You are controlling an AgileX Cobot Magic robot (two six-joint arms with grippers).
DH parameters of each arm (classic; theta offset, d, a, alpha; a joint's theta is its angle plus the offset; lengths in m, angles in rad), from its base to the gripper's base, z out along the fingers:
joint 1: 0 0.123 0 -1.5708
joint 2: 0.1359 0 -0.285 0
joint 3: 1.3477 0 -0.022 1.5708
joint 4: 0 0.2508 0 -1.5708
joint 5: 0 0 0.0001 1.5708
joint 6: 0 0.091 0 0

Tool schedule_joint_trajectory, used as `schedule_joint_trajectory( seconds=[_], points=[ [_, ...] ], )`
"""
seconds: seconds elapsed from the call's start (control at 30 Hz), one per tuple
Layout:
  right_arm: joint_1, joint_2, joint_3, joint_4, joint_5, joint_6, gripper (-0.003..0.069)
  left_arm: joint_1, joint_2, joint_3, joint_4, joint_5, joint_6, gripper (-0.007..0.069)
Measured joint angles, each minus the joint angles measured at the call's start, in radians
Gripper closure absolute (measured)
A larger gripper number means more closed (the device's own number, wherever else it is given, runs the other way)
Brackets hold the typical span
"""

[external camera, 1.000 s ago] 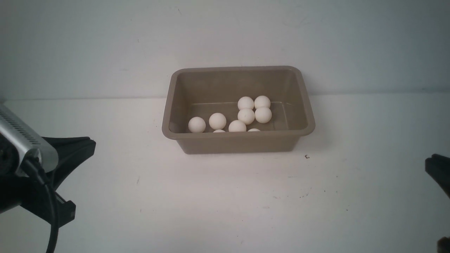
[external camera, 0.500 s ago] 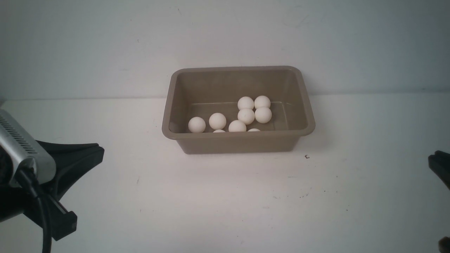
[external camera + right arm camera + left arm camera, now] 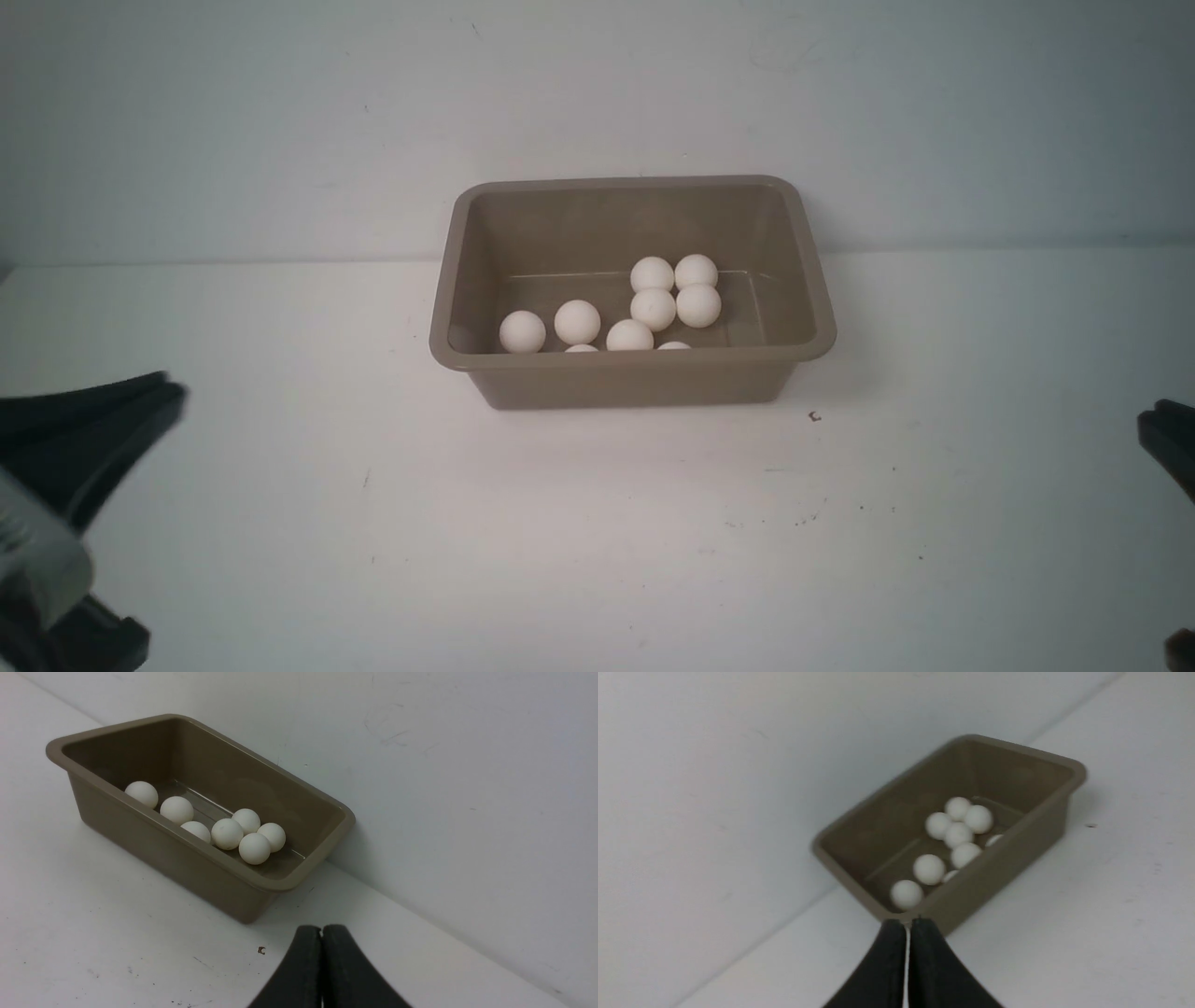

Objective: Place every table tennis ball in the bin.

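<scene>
The taupe-brown bin [image 3: 455,280] [image 3: 1017,854] [image 3: 154,849] stands at the middle back of the white table. Several off-white table tennis balls [image 3: 653,309] [image 3: 928,869] [image 3: 254,848] lie on its floor; some are partly hidden behind the near wall. No ball lies on the table. My left gripper [image 3: 173,392] [image 3: 906,922] is at the far left, well short of the bin, shut and empty. At the right edge, my right gripper [image 3: 1153,425] [image 3: 322,927] is also shut with nothing in it.
A white wall rises just behind the bin. A tiny dark fleck [image 3: 815,416] [image 3: 261,950] lies on the white table [image 3: 597,523] off the bin's near right corner, with faint scuff marks further forward.
The left arm has swung back toward the left and down; its wrist camera body has dropped to the frame's lower left corner. The right gripper and the balls have stayed still.
</scene>
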Motion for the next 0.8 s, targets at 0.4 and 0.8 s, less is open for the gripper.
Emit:
schedule_joint_trajectory(
  seconds=[0.4,0.8],
  points=[
    [0.000,0.000,0.000,0.000,0.000,0.000,0.0676,-0.006,-0.376,0.370,-0.527,-0.926,-0.025,0.0629],
    [0.000,0.000,0.000,0.000,0.000,0.000,0.0676,-0.079,-0.518,0.451,-0.563,-0.986,0.112,0.0629]
  ],
)
